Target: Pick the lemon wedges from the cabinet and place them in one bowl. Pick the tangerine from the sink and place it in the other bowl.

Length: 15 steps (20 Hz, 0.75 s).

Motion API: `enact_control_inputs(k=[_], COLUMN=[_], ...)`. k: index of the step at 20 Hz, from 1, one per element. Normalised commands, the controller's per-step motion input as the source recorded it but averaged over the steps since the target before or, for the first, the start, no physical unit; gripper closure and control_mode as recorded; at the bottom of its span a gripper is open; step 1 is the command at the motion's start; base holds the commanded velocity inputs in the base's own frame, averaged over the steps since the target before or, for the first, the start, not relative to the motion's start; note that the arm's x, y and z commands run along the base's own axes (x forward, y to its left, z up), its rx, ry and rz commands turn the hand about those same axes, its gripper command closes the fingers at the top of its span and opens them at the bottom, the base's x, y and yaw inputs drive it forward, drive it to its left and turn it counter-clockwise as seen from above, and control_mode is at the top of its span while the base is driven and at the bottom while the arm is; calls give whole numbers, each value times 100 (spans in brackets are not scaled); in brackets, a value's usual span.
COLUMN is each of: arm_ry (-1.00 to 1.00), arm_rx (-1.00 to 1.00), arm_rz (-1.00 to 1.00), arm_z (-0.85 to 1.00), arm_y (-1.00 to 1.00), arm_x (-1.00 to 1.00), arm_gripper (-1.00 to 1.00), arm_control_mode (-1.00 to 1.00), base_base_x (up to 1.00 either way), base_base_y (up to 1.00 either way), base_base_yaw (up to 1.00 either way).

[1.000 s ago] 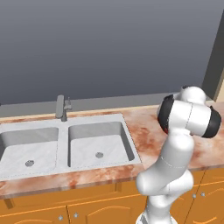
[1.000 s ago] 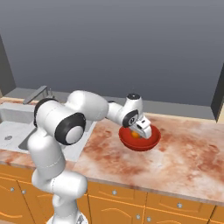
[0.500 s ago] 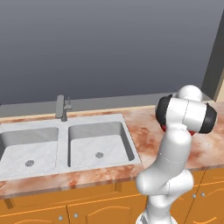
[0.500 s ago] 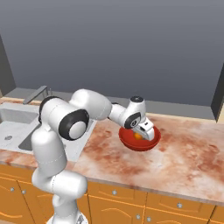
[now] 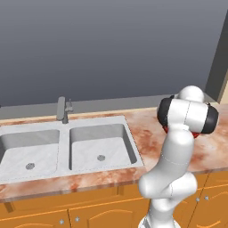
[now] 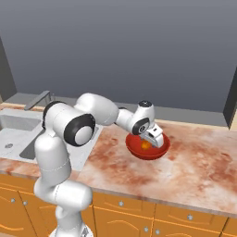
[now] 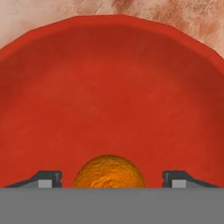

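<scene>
We see the tangerine (image 7: 108, 171) in the red bowl (image 7: 112, 65) at 6 o'clock, between the spread-open gripper (image 7: 112, 178) tips — lemon wedges remain.

Counter (image 6: 203, 162) right of the red bowl (image 6: 139, 149) lies open.

glossy white rounded arm (image 6: 69, 139) segments with dark joint bands, small grey finger tips (image 7: 46, 178)

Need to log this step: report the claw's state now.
Claw: open, fingers apart on either side of the tangerine, which lies in the red bowl.
</scene>
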Motion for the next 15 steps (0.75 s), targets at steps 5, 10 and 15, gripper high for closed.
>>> enact_control_inputs(k=[5,10,15], arm_ry=[0,1,0], arm_rx=[0,10,6], arm_rz=[0,-7,-1], arm_z=[3,67,74], arm_y=[0,0,24], arm_x=[0,-12,-35], arm_gripper=[-100,-100,-100], arm_control_mode=[-100,-100,-100], base_base_x=[0,0,0], base_base_y=[0,0,0], base_base_yaw=[0,0,0])
